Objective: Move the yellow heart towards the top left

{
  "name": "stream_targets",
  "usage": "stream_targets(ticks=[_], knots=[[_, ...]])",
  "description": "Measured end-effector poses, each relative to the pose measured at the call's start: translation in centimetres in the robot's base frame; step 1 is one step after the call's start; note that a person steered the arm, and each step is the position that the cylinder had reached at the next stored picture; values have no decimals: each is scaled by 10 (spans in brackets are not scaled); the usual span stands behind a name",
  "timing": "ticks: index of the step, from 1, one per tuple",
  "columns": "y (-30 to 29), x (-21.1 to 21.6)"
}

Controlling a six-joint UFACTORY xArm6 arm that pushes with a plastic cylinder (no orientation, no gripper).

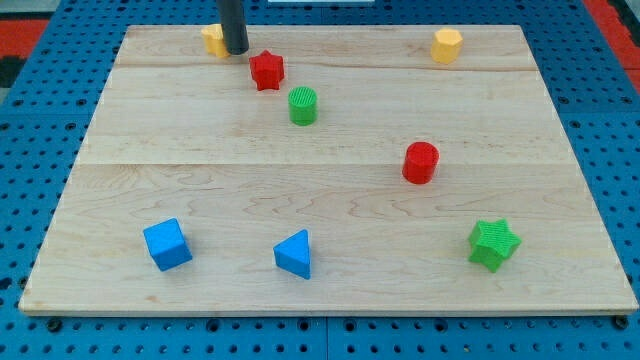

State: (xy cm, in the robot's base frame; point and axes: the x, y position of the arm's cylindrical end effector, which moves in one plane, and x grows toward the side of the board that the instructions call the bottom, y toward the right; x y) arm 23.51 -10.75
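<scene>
The yellow heart [212, 40] lies near the top left edge of the wooden board [120, 150], partly hidden behind the dark rod. My tip [236, 49] rests on the board right against the heart's right side. A red star [267, 70] sits just to the lower right of the tip.
A green cylinder [303, 105] lies below the red star. A yellow hexagon [447, 45] is at the top right. A red cylinder [421, 162] is right of centre. A blue cube [167, 244], a blue triangle [294, 254] and a green star [493, 243] line the view's bottom.
</scene>
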Motion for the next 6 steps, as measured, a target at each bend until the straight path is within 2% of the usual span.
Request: stream_targets(ticks=[1, 2, 3, 5, 6], knots=[[25, -4], [5, -17], [14, -25], [-21, -8], [-44, -25]])
